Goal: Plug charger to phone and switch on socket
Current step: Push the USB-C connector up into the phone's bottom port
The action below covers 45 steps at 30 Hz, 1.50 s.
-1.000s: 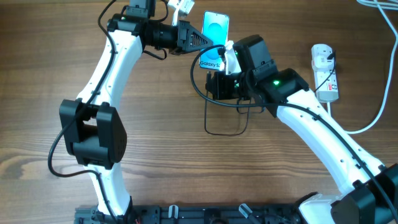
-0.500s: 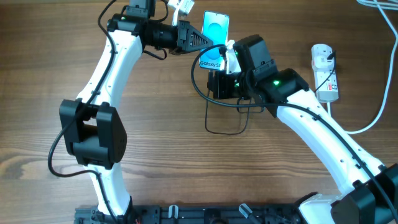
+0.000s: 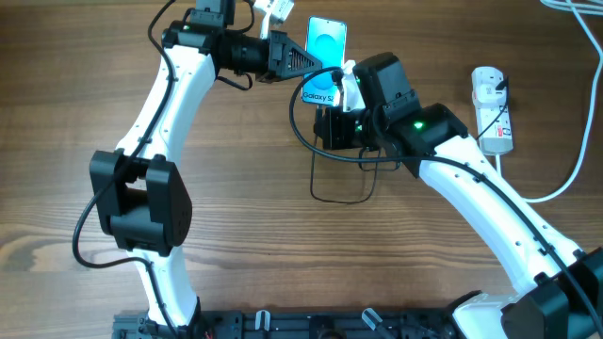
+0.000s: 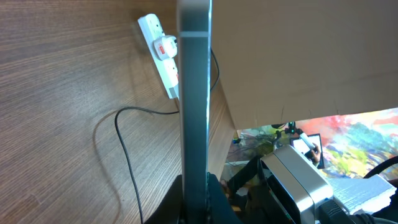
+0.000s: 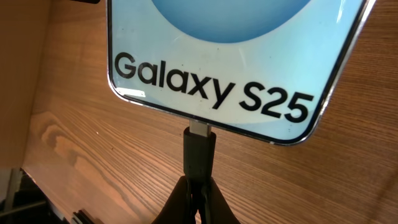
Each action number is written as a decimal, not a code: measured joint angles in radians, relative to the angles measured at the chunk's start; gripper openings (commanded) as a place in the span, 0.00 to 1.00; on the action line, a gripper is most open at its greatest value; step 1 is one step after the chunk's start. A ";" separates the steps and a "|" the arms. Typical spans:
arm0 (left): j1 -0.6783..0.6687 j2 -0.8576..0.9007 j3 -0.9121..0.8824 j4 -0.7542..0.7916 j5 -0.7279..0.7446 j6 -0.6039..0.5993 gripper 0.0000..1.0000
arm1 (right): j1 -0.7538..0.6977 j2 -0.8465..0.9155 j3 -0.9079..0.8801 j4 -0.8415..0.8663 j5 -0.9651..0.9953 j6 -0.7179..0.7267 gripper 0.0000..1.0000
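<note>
Farthest left: left gripper (image 3: 300, 58) clenched on the flat rectangular smartphone with glossy cyan screen and white "Galaxy" band (image 3: 325, 47). Pinches its slim, dark, smooth edges. Seen edge-on from the left wrist, apparently held up off the brown wood-grain table (image 3: 245, 235).

Just right of it: right gripper (image 5: 198, 199) squeezed shut on the small black matt connector (image 5: 199, 149) of the thin black flexible charger cable (image 3: 339, 200). Presses the tip against the middle of the phone's rounded bottom edge. Still shows a sliver of bare metal, so probably entering the port but not fully seated. Trails the cable in a slack loop over the wood below.

Far right: white elongated hard-plastic power strip with red switch mark (image 3: 492, 111), well apart from both grippers and untouched. Judged roughly halfway: plugging nearly done, switching left.
</note>
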 measured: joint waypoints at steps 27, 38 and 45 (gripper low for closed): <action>0.000 0.000 0.000 0.001 0.000 0.003 0.04 | 0.000 0.000 0.000 0.016 0.000 0.000 0.05; 0.001 0.000 0.000 0.010 0.000 0.003 0.04 | -0.006 0.000 0.000 0.030 0.000 0.000 0.05; 0.009 0.000 0.000 0.014 0.000 0.003 0.04 | -0.006 0.000 0.000 0.052 -0.001 -0.039 0.05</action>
